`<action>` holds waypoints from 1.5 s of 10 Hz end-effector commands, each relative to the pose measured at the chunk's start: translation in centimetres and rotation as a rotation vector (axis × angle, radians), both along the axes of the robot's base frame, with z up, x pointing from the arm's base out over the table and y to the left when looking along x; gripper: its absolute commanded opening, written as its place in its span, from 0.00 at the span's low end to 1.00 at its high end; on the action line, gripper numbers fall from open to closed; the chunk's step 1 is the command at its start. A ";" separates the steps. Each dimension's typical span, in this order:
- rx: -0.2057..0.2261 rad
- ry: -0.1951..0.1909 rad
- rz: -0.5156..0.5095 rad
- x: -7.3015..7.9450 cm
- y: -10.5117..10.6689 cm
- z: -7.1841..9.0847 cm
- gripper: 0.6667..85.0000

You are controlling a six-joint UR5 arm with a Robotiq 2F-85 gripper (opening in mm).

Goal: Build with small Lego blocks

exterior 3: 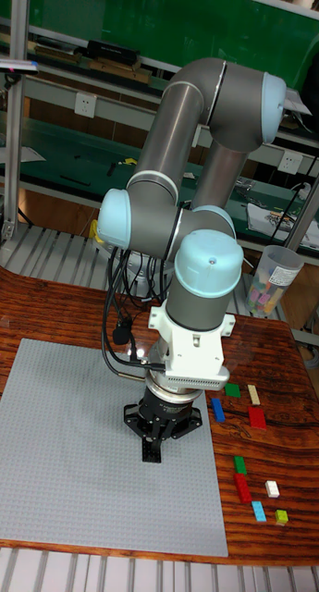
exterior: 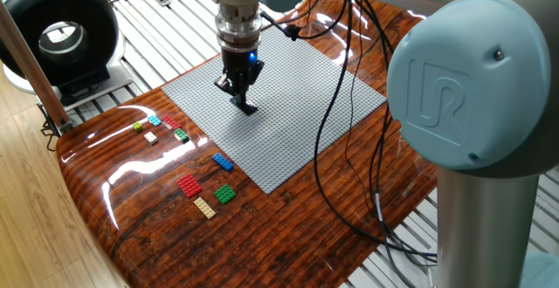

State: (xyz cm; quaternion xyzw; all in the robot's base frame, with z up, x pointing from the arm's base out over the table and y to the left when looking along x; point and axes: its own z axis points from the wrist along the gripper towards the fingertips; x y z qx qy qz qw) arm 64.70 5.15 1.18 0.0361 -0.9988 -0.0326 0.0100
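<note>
Grey studs cover the big baseplate that lies on my shiny wooden table. My gripper points straight down over the middle of the plate, with its dark tips right at the studs. The tips look pressed close together, but I cannot tell if they are clenched on a brick or on nothing, because all is dark and tiny there. The small Lego blocks sit off the plate on the wood, near its edge. I see a blue block just beside the plate, then a red block, a green block and a tan block close together. A bit farther along lie more little ones, like a white block and a light blue block. Black cables hang from the arm across the plate.
</note>
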 end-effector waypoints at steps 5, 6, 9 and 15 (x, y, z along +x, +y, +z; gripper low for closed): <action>-0.007 0.004 -0.011 0.0 -0.2 0.4 0.00; -0.009 0.005 -0.011 0.0 -0.2 0.3 0.00; 0.002 0.001 -0.008 0.3 0.0 -0.2 0.00; 0.008 -0.001 -0.005 0.7 0.5 -0.3 0.00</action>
